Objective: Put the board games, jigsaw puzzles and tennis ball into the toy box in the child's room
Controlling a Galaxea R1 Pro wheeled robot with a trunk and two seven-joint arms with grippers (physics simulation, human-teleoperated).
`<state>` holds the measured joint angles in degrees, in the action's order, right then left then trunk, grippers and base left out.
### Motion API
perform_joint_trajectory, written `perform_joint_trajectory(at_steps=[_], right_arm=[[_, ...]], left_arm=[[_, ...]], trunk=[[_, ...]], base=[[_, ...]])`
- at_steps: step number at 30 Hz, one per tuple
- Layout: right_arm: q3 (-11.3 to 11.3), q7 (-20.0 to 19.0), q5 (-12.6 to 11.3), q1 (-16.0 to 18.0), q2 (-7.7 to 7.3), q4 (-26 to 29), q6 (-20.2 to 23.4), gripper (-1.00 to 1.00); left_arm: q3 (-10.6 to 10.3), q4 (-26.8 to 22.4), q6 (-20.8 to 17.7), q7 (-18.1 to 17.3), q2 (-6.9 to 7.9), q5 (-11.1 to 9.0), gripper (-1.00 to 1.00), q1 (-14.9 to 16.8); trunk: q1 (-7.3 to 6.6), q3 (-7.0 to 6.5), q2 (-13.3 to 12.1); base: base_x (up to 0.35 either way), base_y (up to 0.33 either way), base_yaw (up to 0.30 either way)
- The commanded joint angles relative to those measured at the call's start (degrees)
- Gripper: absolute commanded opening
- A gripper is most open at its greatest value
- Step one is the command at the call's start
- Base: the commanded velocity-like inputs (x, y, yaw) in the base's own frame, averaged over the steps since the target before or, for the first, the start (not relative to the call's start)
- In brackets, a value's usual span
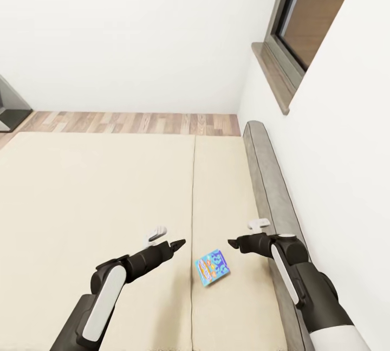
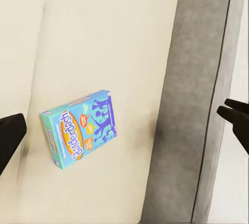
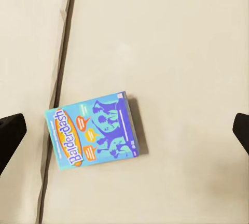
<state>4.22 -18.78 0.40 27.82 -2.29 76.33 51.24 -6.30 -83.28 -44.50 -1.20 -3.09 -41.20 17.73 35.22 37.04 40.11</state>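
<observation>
cream bedding covers the bed [image 1: 97, 188], and a blue board game [image 1: 212, 267] lies flat on it, near the bed's grey padded edge [image 1: 268, 177] and just beside the seam that runs down the mattress. the box reads "balderdash" in both wrist views [image 2: 80, 128] [image 3: 93, 130], face up and turned at a slant. in the head view the left claw [image 1: 176, 244] hangs over the bed to the left of the box and the right claw [image 1: 234, 243] to its right, both above it and apart from it, with the game lying between them. each wrist view shows its claw spread wide, dark fingertips [image 3: 10, 136] at the far edges of the frame, nothing held. beyond the bed lies wood flooring [image 1: 135, 122], then a white wall, with a window [image 1: 309, 10] on the right-hand wall.
</observation>
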Motion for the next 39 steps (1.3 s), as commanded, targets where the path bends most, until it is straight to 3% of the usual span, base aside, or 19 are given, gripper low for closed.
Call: perform_joint_trajectory(at_steps=[1, 3, 12, 22, 39], right_arm=[[0.1, -0.1, 0.1, 0.0, -0.04, 0.1, 0.2, 1.0], [0.1, -0.1, 0.1, -0.1, -0.06, 0.6, 0.3, 1.0], [0.1, -1.7, 0.1, -0.2, -0.11, 1.4, 0.2, 1.0], [-0.1, -7.7, 0.5, -0.3, -0.43, 1.9, 0.1, 1.0], [-0.2, -10.7, 0.8, -0.2, -0.75, 2.1, 0.1, 1.0]], left_arm=[[0.1, 0.0, -0.3, -0.2, -0.02, 0.1, 1.0, 0.0], [0.1, -0.1, -0.3, -2.5, 0.71, 0.1, 1.0, -0.1], [0.1, -0.2, -0.2, -5.8, 1.95, 0.1, 1.0, -0.5], [0.1, -0.1, 0.2, -7.1, 2.4, 0.1, 1.0, -0.7], [0.1, 0.4, 0.7, -7.8, 2.55, 0.1, 1.0, -0.8]], trunk=[[0.01, 0.15, 0.1], [0.01, 0.33, 0.1], [0.01, 1.16, 0.1], [0.01, 2.08, 0.1], [0.01, 3.64, 0.1]], base=[[0.0, 0.0, 0.0], [0.0, 0.0, 0.0], [0.0, 0.0, 0.0], [0.0, 0.0, 0.0], [0.0, 0.0, 0.0]])
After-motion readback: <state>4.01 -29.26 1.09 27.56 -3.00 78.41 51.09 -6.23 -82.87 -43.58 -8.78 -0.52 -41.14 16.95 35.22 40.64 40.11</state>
